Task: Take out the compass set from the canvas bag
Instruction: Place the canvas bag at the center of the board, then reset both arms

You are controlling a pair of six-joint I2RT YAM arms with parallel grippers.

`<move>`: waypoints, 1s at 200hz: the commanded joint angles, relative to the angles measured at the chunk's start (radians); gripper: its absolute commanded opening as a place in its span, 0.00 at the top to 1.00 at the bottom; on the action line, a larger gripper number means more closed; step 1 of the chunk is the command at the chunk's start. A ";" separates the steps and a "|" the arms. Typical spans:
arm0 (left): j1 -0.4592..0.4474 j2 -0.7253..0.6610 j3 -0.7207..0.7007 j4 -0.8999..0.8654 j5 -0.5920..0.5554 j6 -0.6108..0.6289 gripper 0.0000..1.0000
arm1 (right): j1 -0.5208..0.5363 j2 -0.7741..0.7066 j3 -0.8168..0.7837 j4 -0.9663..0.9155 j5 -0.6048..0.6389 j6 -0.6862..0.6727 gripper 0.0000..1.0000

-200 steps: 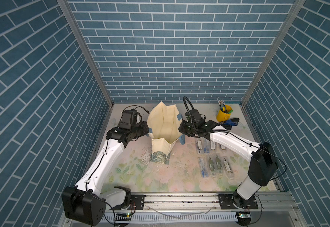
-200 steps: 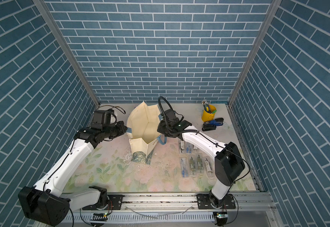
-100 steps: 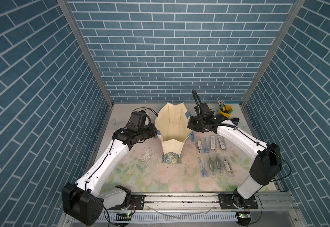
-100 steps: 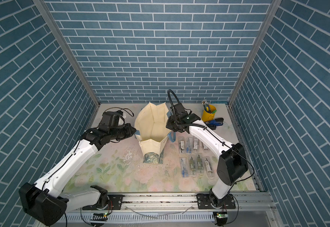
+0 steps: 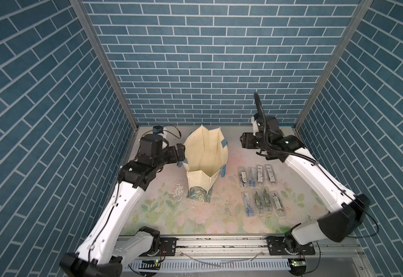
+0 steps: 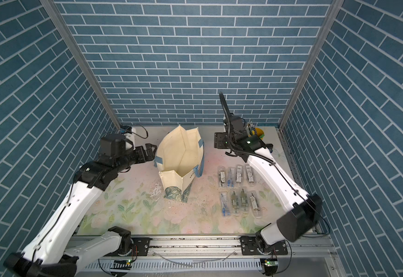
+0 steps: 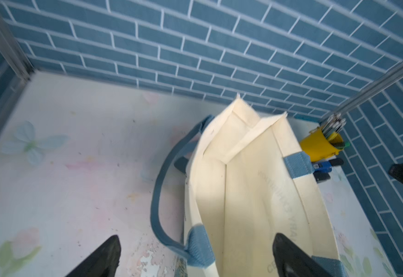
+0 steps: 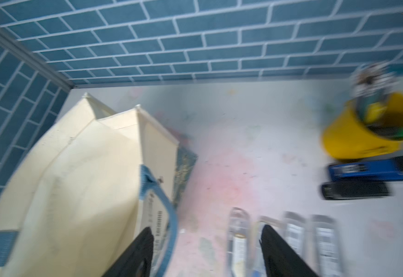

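Eight compass sets (image 5: 258, 202) in clear cases lie in two rows of four on the flowered surface (image 5: 171, 215), on the right of the canvas bag (image 5: 205, 153) and apart from it. Some cases carry a white label with dark print, too small to read. The bag has dark lettering (image 7: 277, 199) on the side that faces the cases. In the left wrist view it shows mirrored through the cloth, and I cannot read the words.

The bag stands upright near the middle of the surface, with its mouth open upward and its floral band at the base. The long axis of the mouth runs from the front rail toward the back wall.

The left tool (image 5: 182, 153) is spread just beside the left wall of the bag and grips nothing. The right tool (image 5: 241, 141) is spread too, above the surface near the right side of the bag, not touching it.
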 commanded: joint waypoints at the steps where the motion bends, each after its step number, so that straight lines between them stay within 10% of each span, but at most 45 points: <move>1: 0.023 -0.087 -0.102 0.105 -0.074 0.097 0.00 | -0.037 -0.138 -0.233 0.255 0.198 -0.266 0.16; 48: 0.114 -0.155 -0.445 0.345 -0.197 0.192 0.00 | -0.068 -0.297 -0.608 0.470 0.319 -0.315 0.15; 90: 0.268 0.105 -0.511 0.495 -0.243 0.206 0.00 | -0.129 -0.289 -0.836 0.697 0.352 -0.417 0.08; 200: 0.289 0.377 -0.652 1.112 -0.061 0.398 0.01 | -0.520 0.114 -1.068 1.452 -0.027 -0.287 0.02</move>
